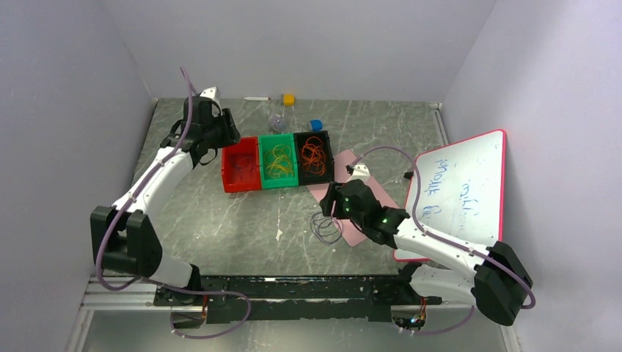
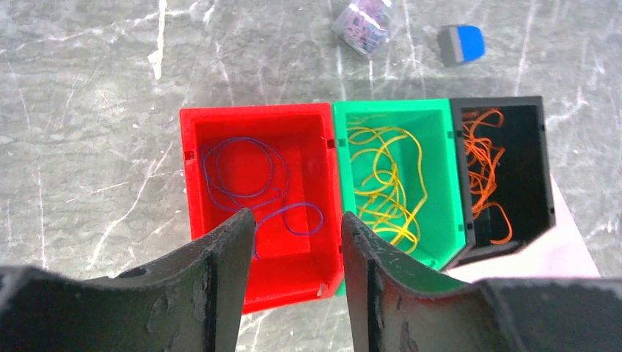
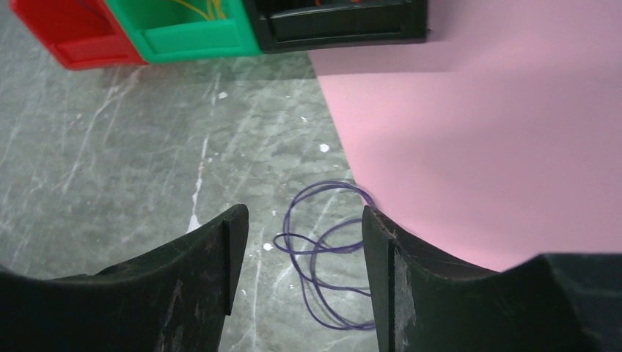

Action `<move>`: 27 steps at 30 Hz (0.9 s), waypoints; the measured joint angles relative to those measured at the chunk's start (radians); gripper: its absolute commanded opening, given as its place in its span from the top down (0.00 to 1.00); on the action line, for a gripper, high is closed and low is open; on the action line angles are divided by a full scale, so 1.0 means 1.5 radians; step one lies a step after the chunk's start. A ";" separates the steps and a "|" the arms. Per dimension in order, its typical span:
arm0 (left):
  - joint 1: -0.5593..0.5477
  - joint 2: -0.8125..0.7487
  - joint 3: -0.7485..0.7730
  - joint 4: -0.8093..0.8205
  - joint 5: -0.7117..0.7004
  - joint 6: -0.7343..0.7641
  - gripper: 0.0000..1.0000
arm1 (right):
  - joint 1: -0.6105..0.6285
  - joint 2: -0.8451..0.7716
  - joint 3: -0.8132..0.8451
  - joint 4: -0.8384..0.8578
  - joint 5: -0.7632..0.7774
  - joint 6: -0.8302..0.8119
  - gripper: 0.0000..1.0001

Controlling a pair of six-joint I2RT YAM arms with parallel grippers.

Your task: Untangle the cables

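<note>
Three bins stand side by side: a red bin [image 2: 220, 125] holding purple-blue cables [image 2: 246, 172], a green bin [image 2: 433, 121] holding yellow cables [image 2: 389, 183], and a black bin [image 2: 532, 139] holding orange cables [image 2: 480, 165]. A few dark purple-blue loops [image 3: 326, 246] lie on the table by the pink sheet [image 3: 477, 139]; they also show in the top view [image 1: 326, 227]. My left gripper [image 2: 297, 220] is open and empty above the red bin. My right gripper [image 3: 304, 216] is open and empty, hovering over the loose purple loops.
A whiteboard [image 1: 458, 194] with a red rim lies at the right. A blue block [image 2: 462, 42], a small clear bag [image 2: 361, 22] and a yellow block [image 1: 289, 99] lie behind the bins. Grey walls close in both sides.
</note>
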 measured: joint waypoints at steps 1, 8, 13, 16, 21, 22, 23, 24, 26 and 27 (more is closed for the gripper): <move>0.000 -0.014 -0.006 0.001 0.006 0.003 0.47 | 0.000 -0.004 0.003 -0.016 0.011 0.009 0.38; -0.054 -0.110 -0.094 0.016 0.065 0.003 0.46 | -0.003 -0.007 0.017 -0.120 0.046 0.044 0.38; -0.168 -0.145 -0.182 0.062 0.121 -0.020 0.47 | -0.008 0.011 0.029 -0.161 0.040 0.047 0.38; -0.237 -0.136 -0.219 0.096 0.163 -0.022 0.48 | -0.026 0.009 0.029 -0.180 0.035 0.056 0.38; -0.315 -0.077 -0.240 0.150 0.208 -0.005 0.49 | -0.136 -0.042 0.002 -0.178 -0.021 0.074 0.39; -0.326 -0.061 -0.240 0.160 0.213 0.003 0.50 | -0.158 -0.057 -0.009 -0.175 -0.036 0.076 0.39; -0.335 -0.046 -0.240 0.169 0.216 0.010 0.50 | -0.174 -0.068 -0.017 -0.172 -0.047 0.077 0.39; -0.345 -0.031 -0.239 0.175 0.221 0.019 0.50 | -0.192 -0.079 -0.027 -0.169 -0.061 0.078 0.39; -0.366 0.005 -0.228 0.180 0.231 0.039 0.50 | -0.212 -0.092 -0.041 -0.165 -0.085 0.078 0.39; -0.375 0.022 -0.220 0.183 0.236 0.048 0.50 | -0.218 -0.096 -0.045 -0.164 -0.098 0.078 0.39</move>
